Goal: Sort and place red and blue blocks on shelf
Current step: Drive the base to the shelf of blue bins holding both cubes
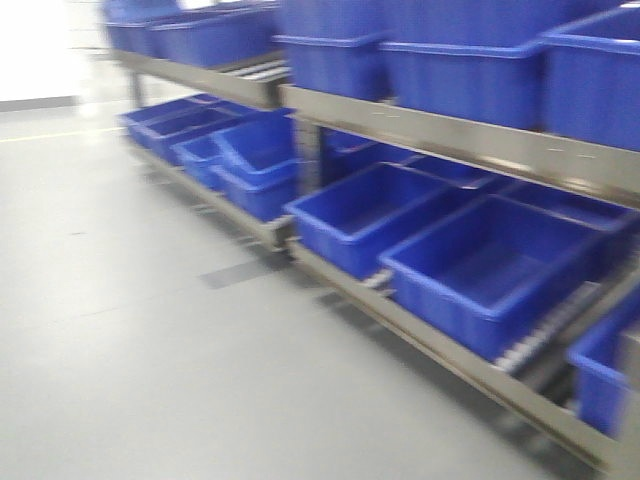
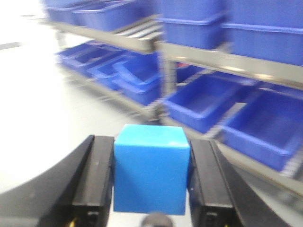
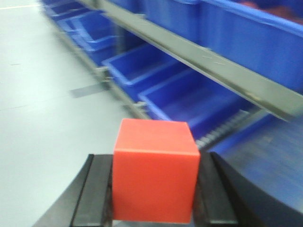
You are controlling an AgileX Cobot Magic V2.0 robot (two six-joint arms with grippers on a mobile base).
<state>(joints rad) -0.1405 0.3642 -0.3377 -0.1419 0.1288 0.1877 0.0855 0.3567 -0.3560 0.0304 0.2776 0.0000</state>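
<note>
In the left wrist view my left gripper (image 2: 150, 175) is shut on a blue block (image 2: 150, 168), held between its two black fingers (image 2: 97, 182). In the right wrist view my right gripper (image 3: 154, 182) is shut on a red block (image 3: 155, 172) in the same way. Both point toward a metal shelf (image 1: 450, 135) holding blue bins. Neither gripper nor block shows in the front view, which is blurred.
The shelf (image 2: 147, 42) runs from far left to near right with two levels of open blue bins (image 1: 490, 265). The lower bins (image 3: 142, 68) tilt outward on rollers. Grey floor (image 1: 140, 360) lies left of and in front of the shelf.
</note>
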